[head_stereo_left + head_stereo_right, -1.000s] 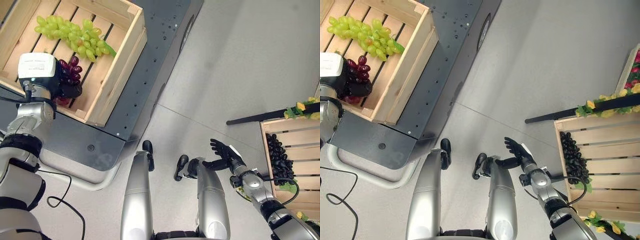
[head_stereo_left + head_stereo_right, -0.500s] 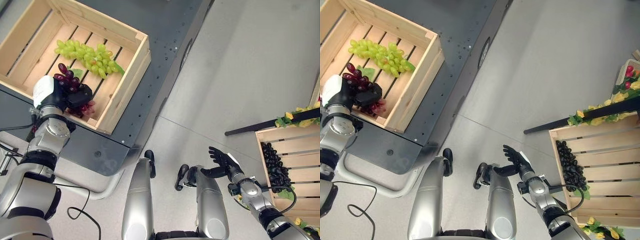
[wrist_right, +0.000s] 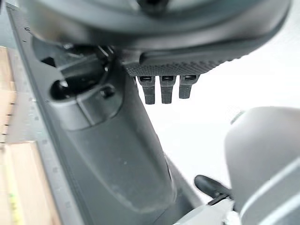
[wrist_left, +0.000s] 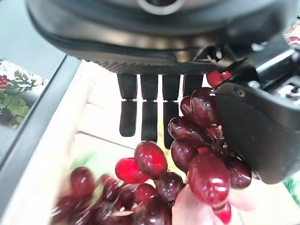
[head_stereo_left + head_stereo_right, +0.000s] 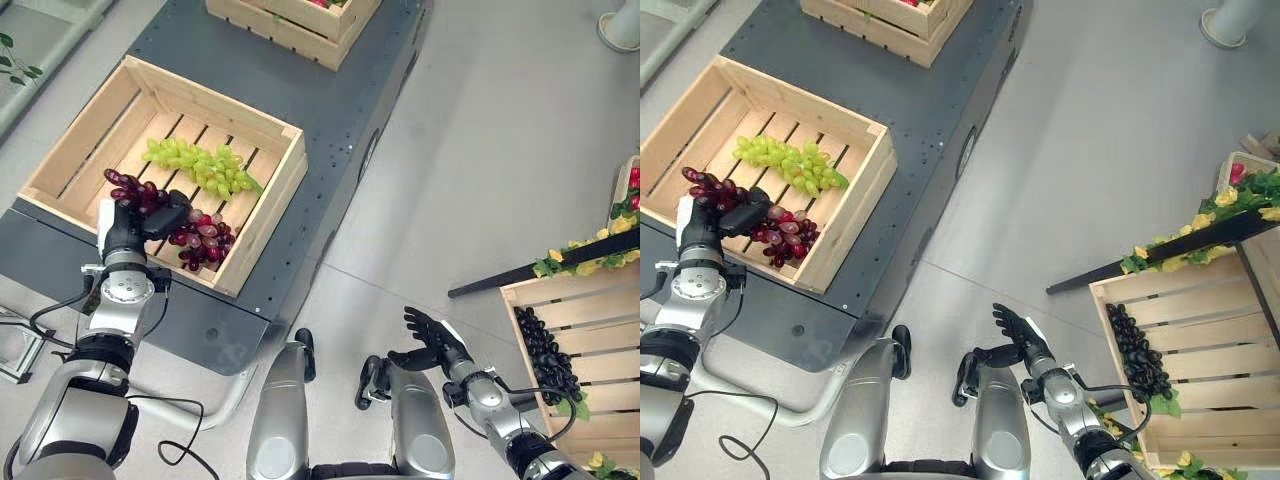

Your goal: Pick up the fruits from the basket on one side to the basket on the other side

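Observation:
A wooden crate (image 5: 268, 222) on the left holds a bunch of green grapes (image 5: 205, 166) and a bunch of red grapes (image 5: 203, 236). My left hand (image 5: 148, 214) is inside this crate near its front wall. It is shut on the red grapes (image 4: 199, 159), which sit between its thumb and fingers (image 4: 150, 110). The loose end of the bunch hangs over the slats. My right hand (image 5: 432, 336) hangs open over the floor, well short of the right crate (image 5: 522, 300), which holds black grapes (image 5: 550, 345).
The left crate stands on a dark platform (image 5: 335, 120), with another crate (image 5: 290, 22) of red fruit behind it. A black bar with yellow flowers (image 5: 545, 270) runs past the right crate. Bare grey floor lies between the two sides.
The camera has shifted. My left hand has carried the red grapes further into the crate and higher, so the bunch now hangs over the slats. The right hand stays open.

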Controlling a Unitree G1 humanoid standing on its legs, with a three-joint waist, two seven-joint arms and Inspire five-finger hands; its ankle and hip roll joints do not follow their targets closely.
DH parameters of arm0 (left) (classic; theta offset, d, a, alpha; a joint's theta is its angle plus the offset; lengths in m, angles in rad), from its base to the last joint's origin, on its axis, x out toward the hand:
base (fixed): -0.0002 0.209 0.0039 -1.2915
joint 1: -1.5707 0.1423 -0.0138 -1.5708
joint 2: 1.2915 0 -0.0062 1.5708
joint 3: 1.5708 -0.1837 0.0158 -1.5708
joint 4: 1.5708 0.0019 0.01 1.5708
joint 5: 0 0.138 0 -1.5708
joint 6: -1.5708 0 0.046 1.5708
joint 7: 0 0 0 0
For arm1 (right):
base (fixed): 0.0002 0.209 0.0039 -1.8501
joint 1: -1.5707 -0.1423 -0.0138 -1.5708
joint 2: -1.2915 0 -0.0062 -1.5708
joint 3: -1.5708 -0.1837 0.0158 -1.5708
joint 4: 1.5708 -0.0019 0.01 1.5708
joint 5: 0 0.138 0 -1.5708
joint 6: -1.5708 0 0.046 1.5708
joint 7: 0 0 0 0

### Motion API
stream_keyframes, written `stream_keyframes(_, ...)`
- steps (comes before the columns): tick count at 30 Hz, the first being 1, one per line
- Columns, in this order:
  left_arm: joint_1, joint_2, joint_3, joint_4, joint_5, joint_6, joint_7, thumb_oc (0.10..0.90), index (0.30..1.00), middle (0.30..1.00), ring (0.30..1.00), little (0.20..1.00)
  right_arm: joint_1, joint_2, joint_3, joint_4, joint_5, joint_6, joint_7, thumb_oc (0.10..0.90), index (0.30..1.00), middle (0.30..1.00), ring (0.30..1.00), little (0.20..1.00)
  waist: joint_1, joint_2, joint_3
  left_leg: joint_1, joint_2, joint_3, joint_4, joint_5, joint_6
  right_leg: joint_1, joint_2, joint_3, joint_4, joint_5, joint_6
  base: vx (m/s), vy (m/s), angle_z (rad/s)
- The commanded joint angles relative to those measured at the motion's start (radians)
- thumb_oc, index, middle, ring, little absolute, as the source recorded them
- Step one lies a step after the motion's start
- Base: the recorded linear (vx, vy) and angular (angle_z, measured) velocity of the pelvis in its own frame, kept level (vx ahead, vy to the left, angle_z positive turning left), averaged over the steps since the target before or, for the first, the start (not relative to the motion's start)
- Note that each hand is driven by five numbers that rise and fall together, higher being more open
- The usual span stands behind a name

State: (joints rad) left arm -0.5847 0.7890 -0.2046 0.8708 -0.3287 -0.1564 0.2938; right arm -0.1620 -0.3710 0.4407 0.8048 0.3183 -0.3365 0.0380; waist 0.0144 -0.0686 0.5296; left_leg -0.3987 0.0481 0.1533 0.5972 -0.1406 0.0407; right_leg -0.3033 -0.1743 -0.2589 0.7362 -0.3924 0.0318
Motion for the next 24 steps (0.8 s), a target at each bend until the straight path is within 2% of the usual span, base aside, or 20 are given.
stream_keyframes(1,-0.038,0.062,0.093,-0.07,-0.023,-0.118,0.059,0.4,0.3,0.3,0.3,0.3,0.035,-0.022,-0.044,-0.06,-0.015,-0.063,0.004,0.8,0.9,0.9,0.9,0.9,-0.017,0.077,-0.151,0.199,-0.048,0.008,-0.126,-0.138,0.023,0.04,-0.004,0.037,-0.171,0.149,0.034,0.09,-0.044,-0.03)
stream_keyframes(5,-0.017,0.077,0.115,-0.093,-0.049,-0.116,0.052,0.4,0.3,0.3,0.3,0.3,0.061,-0.005,-0.039,-0.107,0.014,-0.068,0.029,0.8,0.9,0.9,0.9,0.9,-0.019,0.087,-0.201,0.278,-0.062,-0.003,-0.224,-0.106,0.009,0.124,0.011,0.029,-0.274,0.164,0.042,0.1,-0.072,-0.08)
stream_keyframes(9,-0.004,0.088,0.12,-0.125,0.015,-0.125,0.046,0.4,0.3,0.3,0.3,0.3,0.077,0.009,-0.021,-0.2,0.032,-0.07,0.03,0.8,0.9,0.9,0.9,0.9,-0.019,0.1,-0.26,0.344,-0.072,-0.012,-0.33,-0.063,-0.003,0.21,0.036,0.02,-0.407,0.197,0.041,0.05,-0.087,0.0)
stream_keyframes(15,-0.023,0.126,0.069,-0.185,0.077,-0.15,0.03,0.4,0.3,0.3,0.3,0.3,0.06,-0.011,0.015,-0.347,0.025,-0.093,-0.011,0.8,0.9,0.9,0.9,0.9,-0.016,0.123,-0.332,0.419,-0.076,-0.031,-0.44,-0.029,-0.02,0.306,0.059,0.018,-0.537,0.226,0.039,0.02,-0.089,0.02)
stream_keyframes(19,-0.076,0.16,0.029,-0.209,0.061,-0.187,-0.017,0.4,0.3,0.3,0.3,0.3,0.026,-0.026,0.033,-0.42,0.067,-0.095,0.021,0.8,0.9,0.9,0.9,0.9,-0.014,0.135,-0.365,0.456,-0.075,-0.042,-0.504,-0.002,-0.031,0.35,0.071,0.019,-0.604,0.253,0.04,-0.02,-0.099,0.07)
stream_keyframes(24,-0.161,0.184,-0.022,-0.263,0.01,-0.186,-0.066,0.4,0.3,0.3,0.3,0.3,-0.033,-0.048,0.036,-0.507,0.124,-0.066,0.08,0.8,0.9,0.9,0.9,0.9,-0.013,0.142,-0.402,0.487,-0.074,-0.06,-0.587,0.037,-0.049,0.395,0.088,0.016,-0.694,0.288,0.041,-0.03,-0.086,0.05)
